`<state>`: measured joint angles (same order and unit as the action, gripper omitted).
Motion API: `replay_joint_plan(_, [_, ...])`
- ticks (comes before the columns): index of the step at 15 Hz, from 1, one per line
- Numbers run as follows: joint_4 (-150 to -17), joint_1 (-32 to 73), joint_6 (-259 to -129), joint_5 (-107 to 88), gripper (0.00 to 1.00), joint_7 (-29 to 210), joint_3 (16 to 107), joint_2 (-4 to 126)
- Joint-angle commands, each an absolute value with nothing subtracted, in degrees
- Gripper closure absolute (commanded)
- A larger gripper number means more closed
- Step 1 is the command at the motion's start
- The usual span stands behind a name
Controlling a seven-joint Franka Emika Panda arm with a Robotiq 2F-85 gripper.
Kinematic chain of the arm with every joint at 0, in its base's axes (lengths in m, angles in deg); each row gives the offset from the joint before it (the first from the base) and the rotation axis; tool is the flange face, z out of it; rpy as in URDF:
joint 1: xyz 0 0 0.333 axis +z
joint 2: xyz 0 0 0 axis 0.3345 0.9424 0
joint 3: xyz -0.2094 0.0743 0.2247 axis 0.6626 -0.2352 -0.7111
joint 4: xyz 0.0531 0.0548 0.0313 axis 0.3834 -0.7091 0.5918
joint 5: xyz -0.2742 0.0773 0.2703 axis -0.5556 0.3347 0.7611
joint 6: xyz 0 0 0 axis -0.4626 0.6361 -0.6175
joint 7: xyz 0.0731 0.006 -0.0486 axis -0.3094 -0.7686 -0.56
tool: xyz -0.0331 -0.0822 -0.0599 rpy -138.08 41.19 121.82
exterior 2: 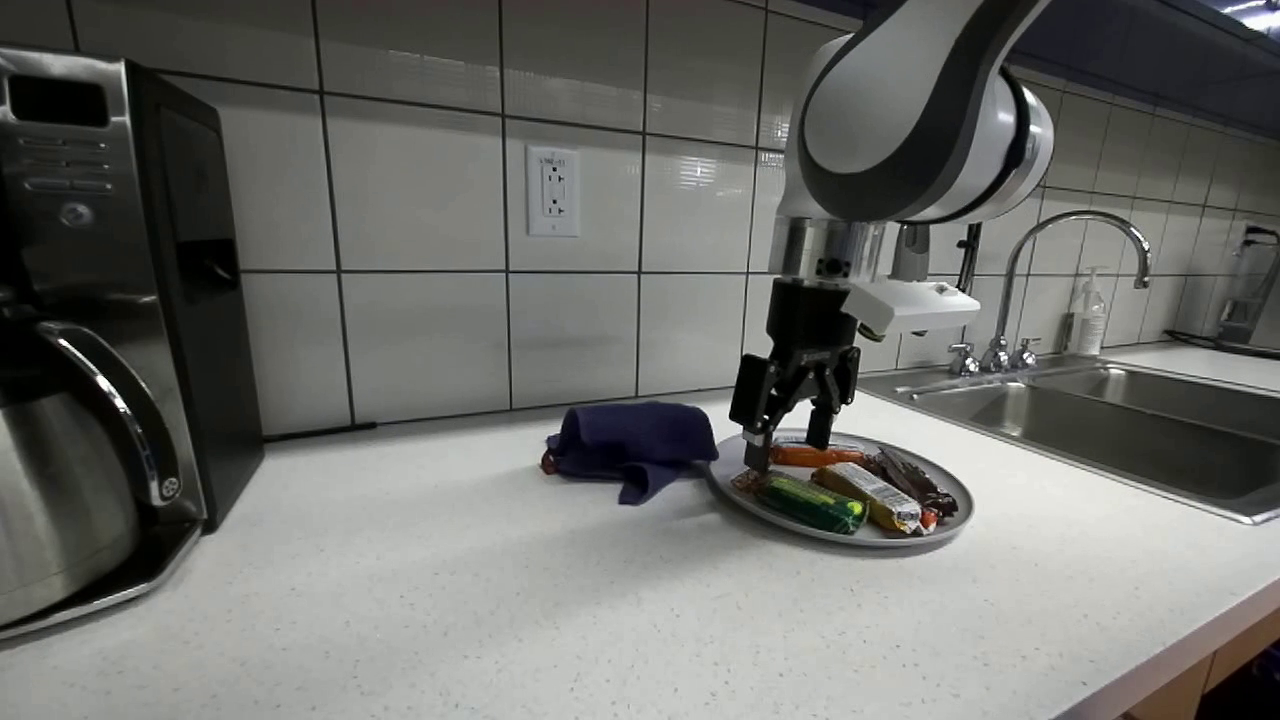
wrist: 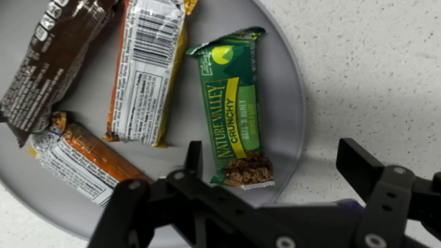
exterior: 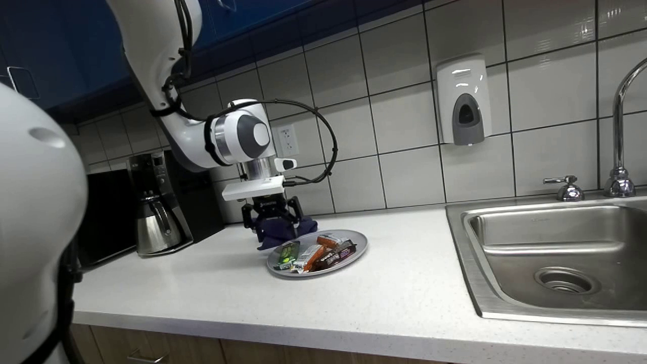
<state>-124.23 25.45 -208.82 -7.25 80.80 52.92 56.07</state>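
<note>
1. The jaws stand wide open, low at the plate's edge; in the wrist view one jaw shows against the gray plate (wrist: 280, 103), the opposite one against the white surface (wrist: 372, 86).
2. The green granola bar (wrist: 234, 113) lies on the plate just ahead of the jaws, its near end between their tips in the wrist view; I cannot tell whether they touch it.
3. Left of the jaws there, on the same plate, are the white-backed bar (wrist: 148, 69), the brown bar (wrist: 51, 69) farther off, and the orange bar (wrist: 103, 151), partly hidden behind one jaw.
4. The navy cloth (exterior 2: 630, 440) lies bunched close beside the jaws.
5. The coffee maker (exterior 2: 140, 290) and the sink (exterior: 551, 230) stand well apart from the jaws, on opposite sides.
</note>
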Motion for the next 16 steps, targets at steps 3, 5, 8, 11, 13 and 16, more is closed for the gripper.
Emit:
replay_joint_plan(3, [-129.30, 25.00, -206.77, -9.90, 0.00, 82.30, 53.59, 48.16])
replay_joint_plan(5, [-130.78, 24.66, -206.73, -10.24, 0.00, 82.25, 53.98, 45.81])
replay_joint_plan(8, [-133.33, 24.08, -207.02, -10.34, 0.00, 82.19, 54.55, 42.52])
replay_joint_plan(11, [-136.20, 23.29, -207.19, -10.46, 0.00, 82.22, 55.35, 38.91])
replay_joint_plan(13, [-138.11, 22.63, -207.56, -11.09, 0.00, 82.48, 55.80, 36.54])
replay_joint_plan(16, [-140.76, 21.19, -207.66, -12.45, 0.00, 82.84, 56.36, 33.13])
